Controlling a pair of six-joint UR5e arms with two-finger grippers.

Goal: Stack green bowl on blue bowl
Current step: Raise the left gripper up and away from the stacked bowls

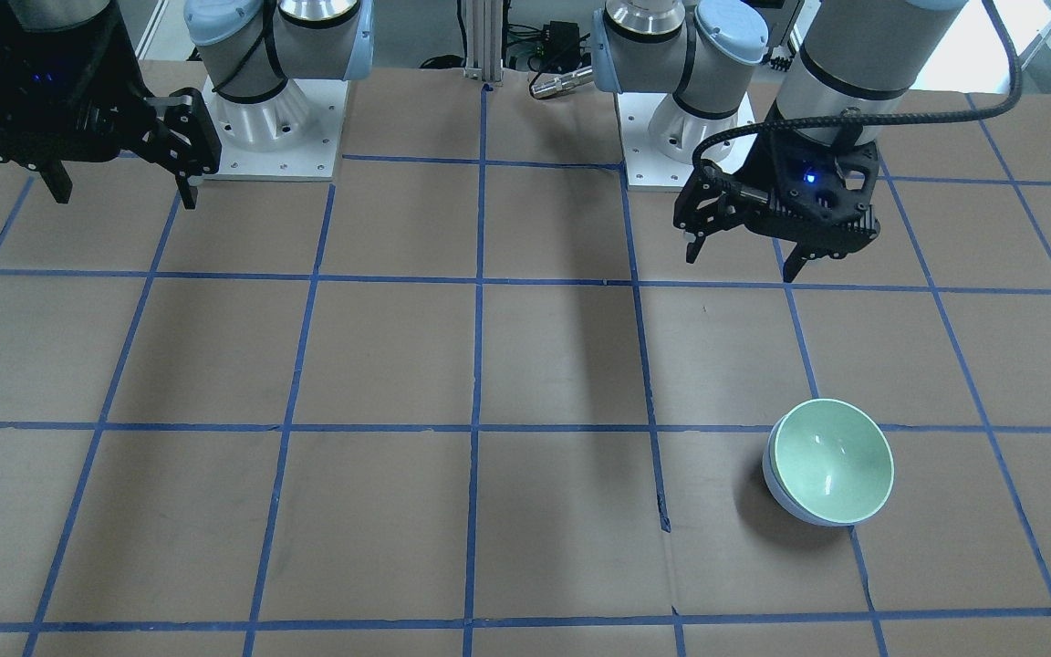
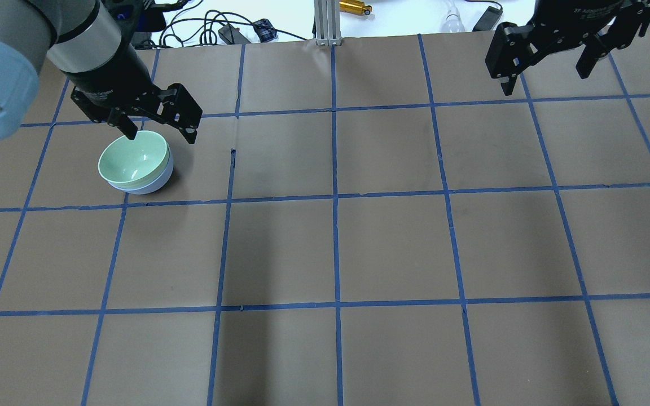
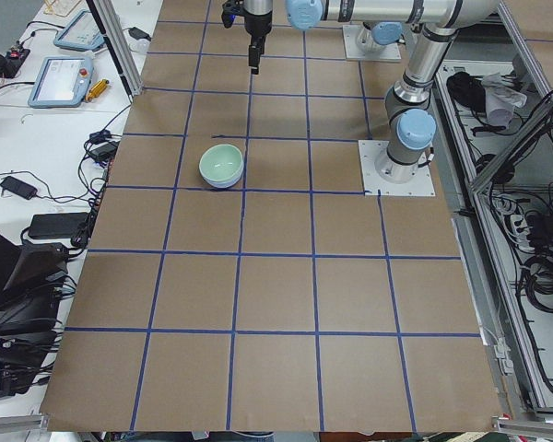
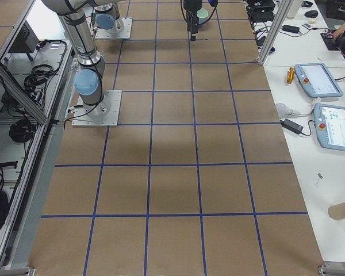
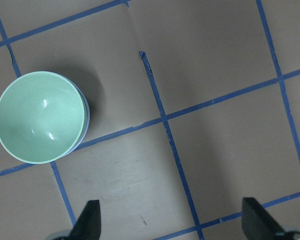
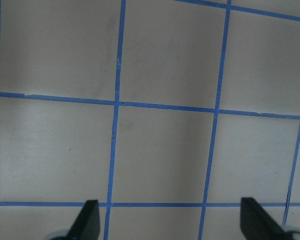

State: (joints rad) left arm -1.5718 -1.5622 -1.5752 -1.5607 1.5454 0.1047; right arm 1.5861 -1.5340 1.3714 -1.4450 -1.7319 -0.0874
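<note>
The green bowl (image 1: 831, 459) sits nested inside the blue bowl (image 1: 785, 498), whose pale blue wall shows under its rim. The stack stands on the table on my left side, also in the overhead view: green bowl (image 2: 133, 158), blue bowl (image 2: 157, 181). In the left wrist view the green bowl (image 5: 40, 116) fills the left, with a sliver of the blue bowl (image 5: 86, 116) beside it. My left gripper (image 2: 161, 133) is open and empty, raised above and behind the stack. My right gripper (image 2: 545, 70) is open and empty, high at the far right.
Brown table with a grid of blue tape lines (image 2: 334, 197). The arm bases (image 1: 275, 119) stand at the robot's edge. Cables and small devices (image 2: 235, 31) lie beyond the far edge. Pendants and cables lie on side benches (image 4: 319, 80).
</note>
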